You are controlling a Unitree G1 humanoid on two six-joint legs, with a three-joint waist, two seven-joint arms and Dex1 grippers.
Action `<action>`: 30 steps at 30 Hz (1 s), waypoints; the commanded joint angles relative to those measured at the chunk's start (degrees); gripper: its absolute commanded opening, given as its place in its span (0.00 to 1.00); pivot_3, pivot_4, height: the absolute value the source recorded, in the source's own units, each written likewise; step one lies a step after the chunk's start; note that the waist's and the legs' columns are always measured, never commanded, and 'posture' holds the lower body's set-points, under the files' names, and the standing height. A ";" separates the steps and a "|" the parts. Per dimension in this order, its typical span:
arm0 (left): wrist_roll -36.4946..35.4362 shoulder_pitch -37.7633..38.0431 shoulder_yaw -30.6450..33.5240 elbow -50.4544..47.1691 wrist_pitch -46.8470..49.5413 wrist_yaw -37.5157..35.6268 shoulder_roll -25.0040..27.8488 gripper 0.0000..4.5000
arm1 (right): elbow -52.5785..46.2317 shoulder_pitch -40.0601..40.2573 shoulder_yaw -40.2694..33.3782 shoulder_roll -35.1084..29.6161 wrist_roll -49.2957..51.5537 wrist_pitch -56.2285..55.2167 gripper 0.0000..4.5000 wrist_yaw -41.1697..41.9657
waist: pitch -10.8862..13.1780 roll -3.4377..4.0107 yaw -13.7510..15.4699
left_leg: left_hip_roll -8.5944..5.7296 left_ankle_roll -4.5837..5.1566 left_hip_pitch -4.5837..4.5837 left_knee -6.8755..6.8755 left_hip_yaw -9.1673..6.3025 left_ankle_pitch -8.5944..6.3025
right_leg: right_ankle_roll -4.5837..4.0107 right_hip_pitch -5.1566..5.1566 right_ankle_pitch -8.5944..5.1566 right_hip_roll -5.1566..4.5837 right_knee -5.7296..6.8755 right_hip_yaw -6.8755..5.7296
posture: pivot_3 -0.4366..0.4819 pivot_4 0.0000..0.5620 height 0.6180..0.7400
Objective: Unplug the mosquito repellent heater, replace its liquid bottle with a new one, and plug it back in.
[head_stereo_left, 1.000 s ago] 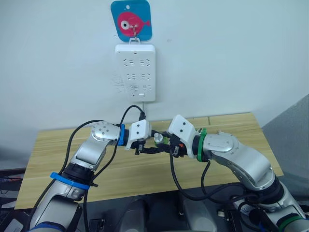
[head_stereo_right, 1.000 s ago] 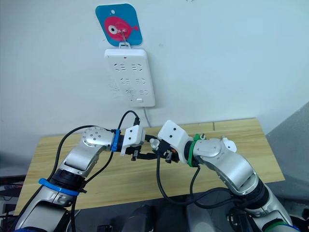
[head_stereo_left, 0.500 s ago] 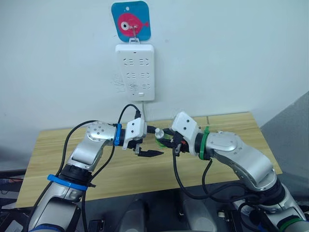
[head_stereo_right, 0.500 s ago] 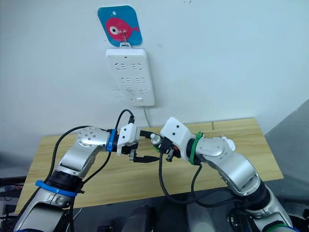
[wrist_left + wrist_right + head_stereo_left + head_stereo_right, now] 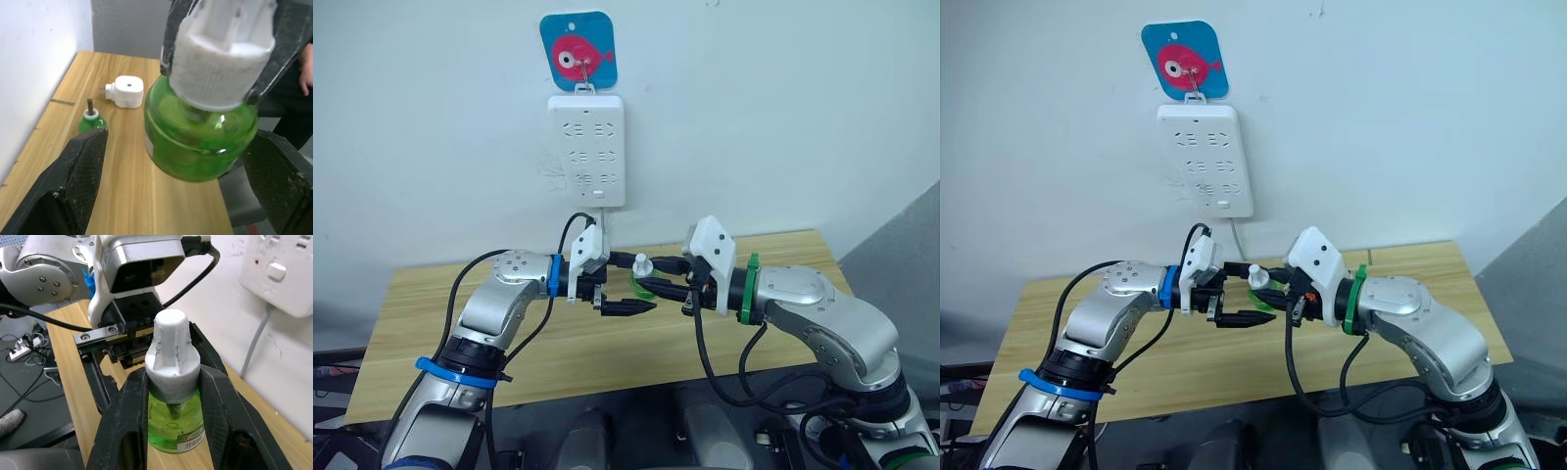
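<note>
Your two arms have stayed together since a second ago: then the grippers met over the desk, and they still do now. Your right gripper (image 5: 171, 396) is clamped on the white ribbed cap of a green translucent liquid bottle (image 5: 175, 423), one black finger on each side of the cap, holding it in the air above the light wooden desk (image 5: 431, 323). Your left gripper (image 5: 628, 305) stands with its fingers spread wide and holds nothing; the bottle hangs between them in the left wrist view, touching neither.

You can see the small rounded white plastic mosquito repellent heater (image 5: 125, 91) lying on the desk near the wall, well apart from both grippers, its prongs pointing sideways. Just beside it stands a second small green bottle with a dark wick (image 5: 91, 120), uncapped. On the wall above hangs the tall white multi-socket power strip (image 5: 587, 149), under a blue card with a pink fish (image 5: 578, 51).
</note>
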 commanded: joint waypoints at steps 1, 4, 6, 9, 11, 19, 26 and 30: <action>-1.83 0.21 1.18 -2.57 0.64 0.50 -0.63 0.97 | -2.69 -0.04 -1.25 0.29 1.61 -0.34 0.24 -0.57 | -0.18 0.01 -0.07 | 0.00 0.00 0.01 0.00 0.00 0.00 | 0.00 0.01 0.00 0.00 0.00 0.00 | 0.25 0.28 1.00; -3.22 0.17 1.78 -2.92 2.08 1.66 -1.68 0.97 | -2.64 0.06 -1.18 0.10 1.88 -0.51 0.24 -0.84 | -0.51 0.01 -0.15 | 0.00 -0.01 0.01 0.01 0.01 0.01 | 0.00 0.02 0.00 0.00 0.01 0.01 | 0.25 0.27 1.00; -3.79 0.11 2.12 -2.92 2.55 2.20 -2.02 0.88 | -2.68 0.20 -1.12 -0.06 2.06 -0.64 0.24 -1.08 | -0.63 0.00 -0.28 | 0.00 -0.01 0.01 0.01 0.01 0.01 | 0.00 0.02 0.01 0.00 0.00 0.02 | 0.25 0.27 1.00; -3.81 0.39 2.09 -2.89 2.40 1.79 -1.86 0.70 | -2.64 0.34 -1.21 -0.14 2.36 -0.84 0.24 -1.43 | -0.83 0.02 -0.75 | -0.01 -0.01 0.01 0.01 0.01 0.01 | 0.00 0.02 0.01 0.00 0.01 0.02 | 0.25 0.27 1.00; -3.78 0.82 1.94 -3.25 2.42 1.66 -1.71 0.56 | -2.63 0.44 -1.30 -0.07 2.46 -0.99 0.24 -1.67 | -0.90 0.05 -0.95 | 0.00 -0.01 0.02 0.00 0.00 0.01 | 0.00 0.02 0.01 0.01 0.01 0.02 | 0.25 0.27 1.00; -3.30 0.31 1.97 -3.74 1.80 1.83 -1.45 0.51 | -2.38 1.13 -1.90 -1.39 3.91 -4.60 0.24 1.87 | -1.06 0.07 -1.07 | -0.01 -0.01 0.05 0.01 0.01 0.02 | 0.02 0.06 0.02 0.03 0.03 0.05 | 0.25 0.26 1.00; -1.04 -2.00 -0.53 -3.08 -4.06 -3.50 0.05 0.51 | 7.15 -5.54 3.95 -11.08 1.01 -16.89 0.24 23.23 | -1.10 0.08 -1.06 | -0.04 0.01 0.17 0.02 0.12 0.01 | 0.05 0.15 0.04 0.06 -0.02 0.02 | 0.26 0.25 1.00; -0.91 -2.32 -0.43 -3.18 -4.92 -3.23 -0.15 0.51 | 11.46 -8.58 2.93 -11.92 1.80 -18.39 0.32 26.89 | -1.12 0.08 -1.13 | 0.01 0.01 0.17 0.02 0.09 0.02 | 0.05 0.15 0.04 0.10 0.00 0.05 | 0.27 0.25 1.00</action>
